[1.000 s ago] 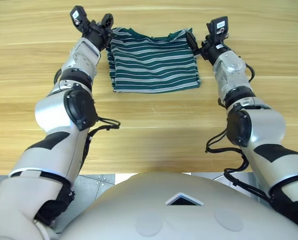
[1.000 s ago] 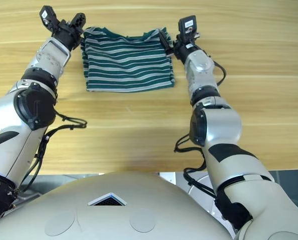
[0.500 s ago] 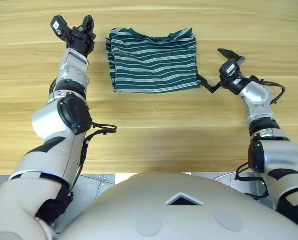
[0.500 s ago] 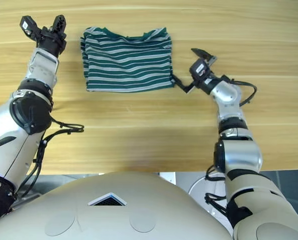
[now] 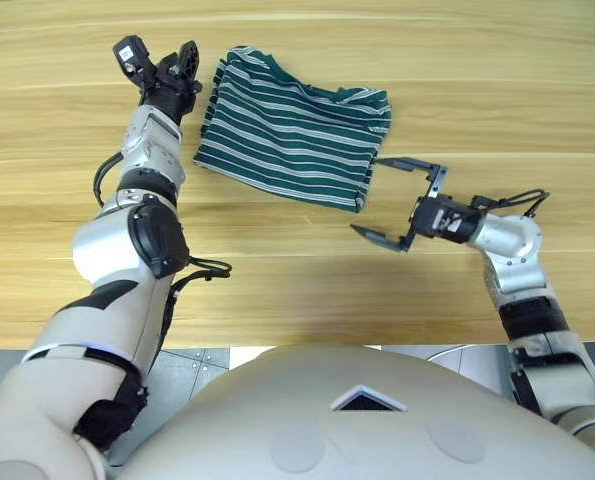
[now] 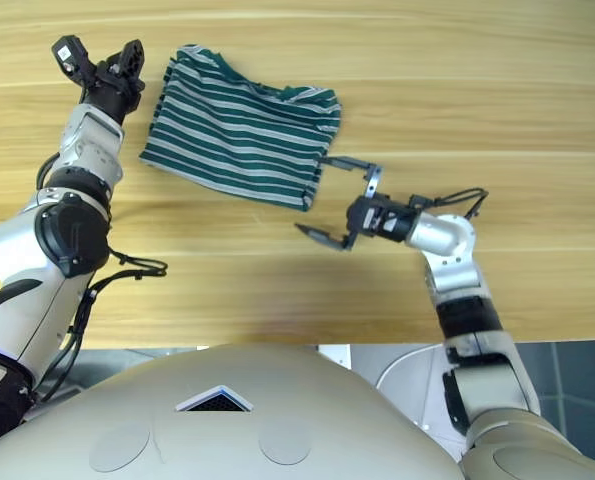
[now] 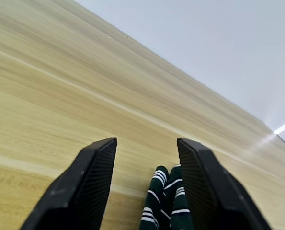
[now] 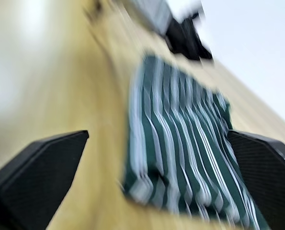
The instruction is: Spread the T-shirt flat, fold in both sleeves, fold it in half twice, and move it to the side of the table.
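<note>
Left jaws and right jaws gape released at opposite corners of the folded T-shirt (image 5: 292,135), seemingly poised to slide it aside.

- One T-shirt (image 5: 292,135), dark green with thin white stripes, folded in several layers.
- One wooden table (image 5: 497,90).
- Two grippers: one left gripper (image 5: 159,52) and one right gripper (image 5: 369,196).
- Two black fingers (image 7: 92,187) on each gripper, so four fingers in total.
</note>
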### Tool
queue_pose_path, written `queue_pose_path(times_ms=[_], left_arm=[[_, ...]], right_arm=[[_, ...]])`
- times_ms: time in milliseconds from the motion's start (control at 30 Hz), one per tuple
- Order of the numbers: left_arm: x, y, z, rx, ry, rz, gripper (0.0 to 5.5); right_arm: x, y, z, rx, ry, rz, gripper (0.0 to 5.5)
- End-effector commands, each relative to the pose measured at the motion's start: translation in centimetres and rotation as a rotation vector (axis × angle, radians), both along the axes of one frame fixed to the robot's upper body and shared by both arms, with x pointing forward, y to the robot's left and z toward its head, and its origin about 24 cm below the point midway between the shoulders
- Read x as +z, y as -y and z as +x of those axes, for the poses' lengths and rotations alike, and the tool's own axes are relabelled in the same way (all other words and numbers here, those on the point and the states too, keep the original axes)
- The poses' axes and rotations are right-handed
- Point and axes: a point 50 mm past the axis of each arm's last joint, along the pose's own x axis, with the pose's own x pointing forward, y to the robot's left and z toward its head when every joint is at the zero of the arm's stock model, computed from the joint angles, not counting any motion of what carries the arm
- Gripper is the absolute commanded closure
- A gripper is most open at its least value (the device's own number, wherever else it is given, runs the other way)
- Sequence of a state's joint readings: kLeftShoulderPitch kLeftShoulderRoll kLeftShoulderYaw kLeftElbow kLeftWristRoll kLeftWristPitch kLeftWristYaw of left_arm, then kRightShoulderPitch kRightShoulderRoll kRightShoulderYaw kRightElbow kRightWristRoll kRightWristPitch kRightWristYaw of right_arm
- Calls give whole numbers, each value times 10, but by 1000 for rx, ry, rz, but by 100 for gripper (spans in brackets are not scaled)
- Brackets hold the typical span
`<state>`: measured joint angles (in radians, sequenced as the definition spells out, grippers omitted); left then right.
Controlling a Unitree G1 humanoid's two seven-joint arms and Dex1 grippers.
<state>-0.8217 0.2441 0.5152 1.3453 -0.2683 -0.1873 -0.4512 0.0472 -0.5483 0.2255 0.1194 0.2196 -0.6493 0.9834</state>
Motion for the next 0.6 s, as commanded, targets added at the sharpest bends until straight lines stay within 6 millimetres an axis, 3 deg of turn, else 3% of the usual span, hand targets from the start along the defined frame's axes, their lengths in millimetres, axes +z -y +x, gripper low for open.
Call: queue_pose_path(times_ms=[33,100,200,333,500,600], left_arm=[[0,3,-1,-54,17,73,317],[0,4,-2,-79,29,103,317],[2,9,-3,-144,82,138,317],[4,18,-4,-219,153,147,317],[0,25,-7,-251,156,164,317],[-2,25,-8,-249,150,162,317]], right_arm=[[61,-17,-47,267,41,245,15],[65,-12,-42,223,43,269,15],[55,-6,-2,-8,44,224,15],[38,-35,38,-157,64,131,15],[10,-65,72,-241,74,8,15],[1,-72,85,-279,84,-31,15]])
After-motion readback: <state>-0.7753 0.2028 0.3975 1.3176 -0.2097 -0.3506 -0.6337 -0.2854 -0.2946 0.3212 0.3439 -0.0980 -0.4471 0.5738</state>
